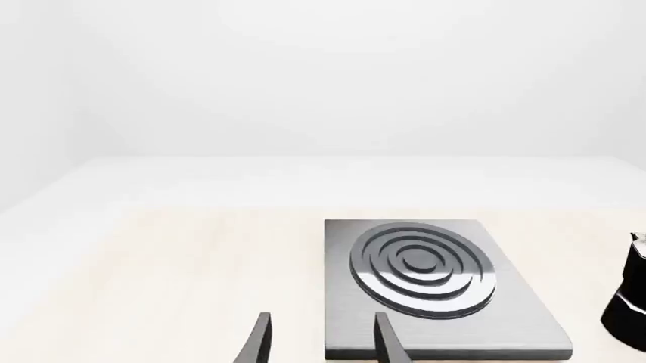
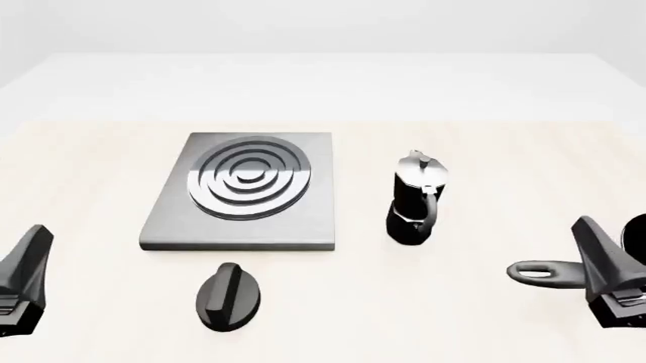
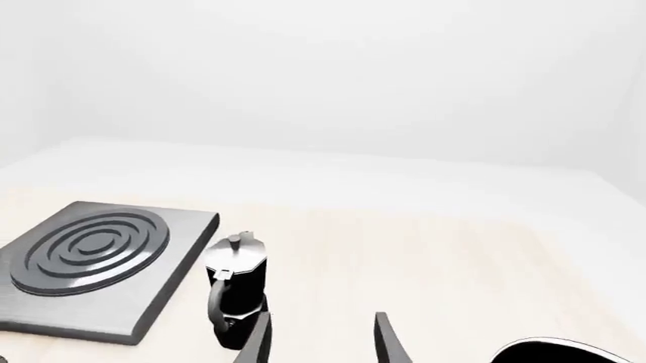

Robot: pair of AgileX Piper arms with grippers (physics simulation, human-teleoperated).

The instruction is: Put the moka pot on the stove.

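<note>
The moka pot stands upright on the table just right of the stove, black with a silver lid, its handle facing the near side. The stove is a dark-grey plate with silver rings and nothing on it. My left gripper hovers open near the front left corner, with the stove ahead of it and the pot at the frame's edge. My right gripper hovers open at the front right; the pot shows just beyond one fingertip, beside the stove. Both grippers hold nothing.
A black oval knob lies on the table in front of the stove. A black long-handled pan lies at the front right, partly hidden behind my right gripper; its rim shows in the right wrist view.
</note>
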